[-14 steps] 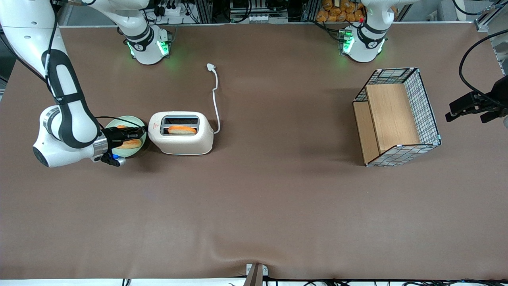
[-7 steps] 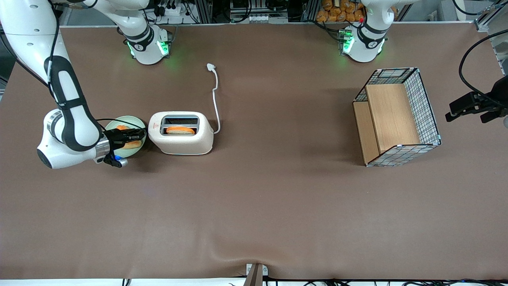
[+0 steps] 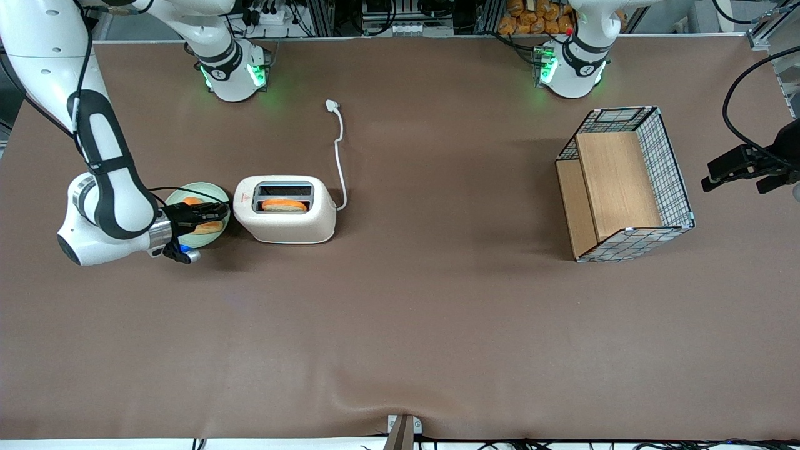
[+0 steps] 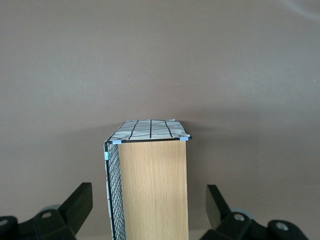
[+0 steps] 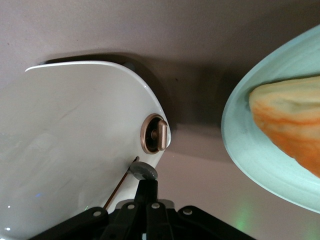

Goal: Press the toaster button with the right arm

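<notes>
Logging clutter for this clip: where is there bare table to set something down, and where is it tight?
Bare brown table runs between the toaster and the wire basket, and across the whole strip nearer the front camera. It is crowded at the toaster's narrow end, where the gripper sits over the green plate, at the button.

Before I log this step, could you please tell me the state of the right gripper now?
Right gripper: shut, holding nothing, its tip at the button on the toaster, above the plate.
</notes>
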You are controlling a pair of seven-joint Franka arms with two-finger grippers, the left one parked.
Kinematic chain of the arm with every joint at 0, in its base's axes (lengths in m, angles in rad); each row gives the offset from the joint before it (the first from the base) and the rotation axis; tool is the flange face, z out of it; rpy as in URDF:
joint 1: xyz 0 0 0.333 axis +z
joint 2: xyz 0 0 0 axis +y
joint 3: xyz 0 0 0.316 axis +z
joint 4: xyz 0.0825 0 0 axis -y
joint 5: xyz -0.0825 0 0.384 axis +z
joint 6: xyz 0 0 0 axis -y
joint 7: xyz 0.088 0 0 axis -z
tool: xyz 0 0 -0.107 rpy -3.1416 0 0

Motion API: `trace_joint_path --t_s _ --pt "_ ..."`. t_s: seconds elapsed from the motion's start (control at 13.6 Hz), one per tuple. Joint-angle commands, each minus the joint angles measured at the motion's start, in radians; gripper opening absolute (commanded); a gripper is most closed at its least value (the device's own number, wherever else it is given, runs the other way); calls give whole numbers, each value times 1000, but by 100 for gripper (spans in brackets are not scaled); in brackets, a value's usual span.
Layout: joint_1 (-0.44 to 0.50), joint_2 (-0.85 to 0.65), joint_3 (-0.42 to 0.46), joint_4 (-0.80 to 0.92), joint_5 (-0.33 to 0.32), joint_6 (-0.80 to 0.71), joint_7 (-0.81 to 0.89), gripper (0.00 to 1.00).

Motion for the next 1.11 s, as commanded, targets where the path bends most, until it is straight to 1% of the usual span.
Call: trace_joint_path --t_s 0.0,0.22,0.37,1.03 --pt "0 47 13 24 30 33 -22 0" --pt "-1 53 11 21 26 47 -28 0" --pt "-16 75 13 20 26 56 -75 0" --pt "-16 72 13 26 26 45 -68 0"
